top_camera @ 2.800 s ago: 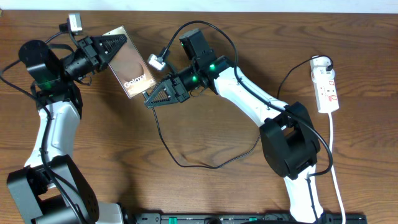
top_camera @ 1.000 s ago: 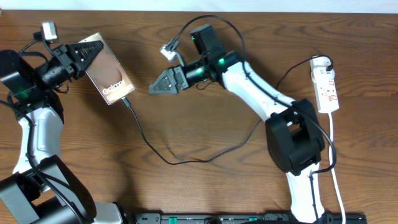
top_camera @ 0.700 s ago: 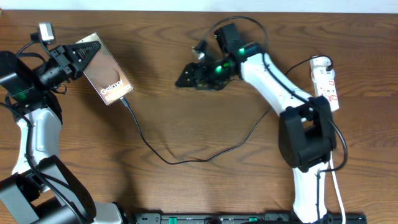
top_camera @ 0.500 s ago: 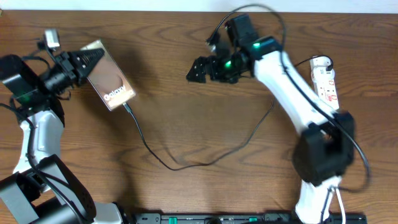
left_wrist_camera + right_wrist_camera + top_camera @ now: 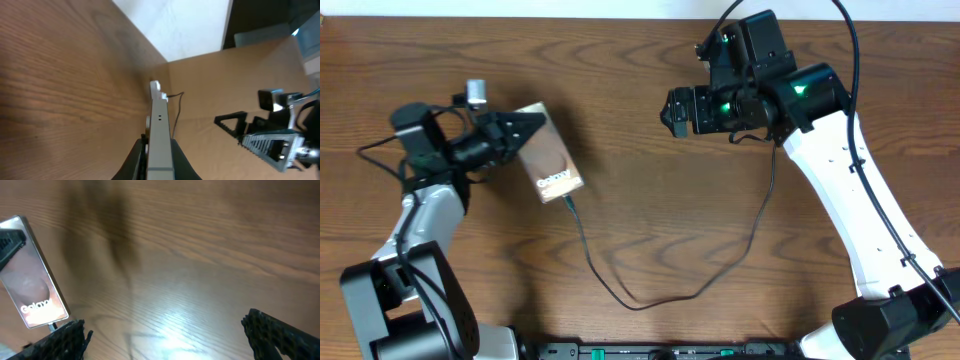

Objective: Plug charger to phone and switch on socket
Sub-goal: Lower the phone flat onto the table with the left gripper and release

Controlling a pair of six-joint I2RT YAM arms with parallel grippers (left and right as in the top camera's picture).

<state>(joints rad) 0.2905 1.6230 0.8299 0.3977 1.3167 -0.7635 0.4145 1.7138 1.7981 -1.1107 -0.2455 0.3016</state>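
Judging from the desk [image 5: 650,230], the first half looked done. The right tool [image 5: 675,112] hung high, fingers spread and empty. The left tool [image 5: 532,135] was clenched on the phone [image 5: 552,165], tilted over the left-centre of the desk. The charger [image 5: 620,295] ran in a loop to its plug [image 5: 569,203], seated in the phone's lower end. The switching was left; the socket was hidden under the right arm. Since before, the phone had come nearer the middle, and the right tool had swung up and rightward.
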